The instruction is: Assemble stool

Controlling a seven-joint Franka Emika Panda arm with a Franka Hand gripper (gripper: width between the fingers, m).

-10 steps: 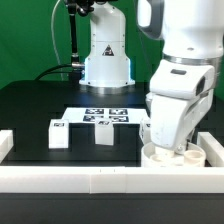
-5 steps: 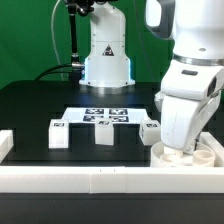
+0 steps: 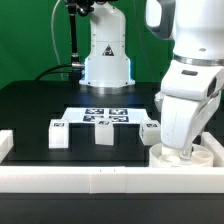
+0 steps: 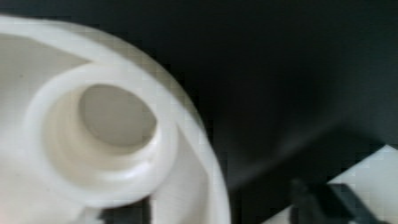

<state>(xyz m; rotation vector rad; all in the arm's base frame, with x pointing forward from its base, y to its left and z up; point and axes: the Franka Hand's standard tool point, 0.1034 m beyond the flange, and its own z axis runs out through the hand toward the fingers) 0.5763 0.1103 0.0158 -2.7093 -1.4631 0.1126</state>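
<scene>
White plastic fills the left of my wrist view. My pincer (image 3: 183, 148) hangs low over the round seat (image 3: 207, 157) at the lower right of the exterior view, and its jaws are slightly apart. Up close, a raised ring circles one hole (image 4: 111, 115) in the seat (image 4: 71, 190). One leg (image 3: 150, 129) stands just left of the seat, another leg (image 3: 103, 132) at mid-frame, and a third leg (image 3: 58, 133) further left. All three stand in front of the marker board (image 3: 100, 114). The front rail (image 3: 100, 178) runs just below the seat.

One round seat (image 3: 203, 160), three blocky legs (image 3: 58, 133), one marker board (image 3: 105, 115), one robot arm (image 3: 188, 95).
</scene>
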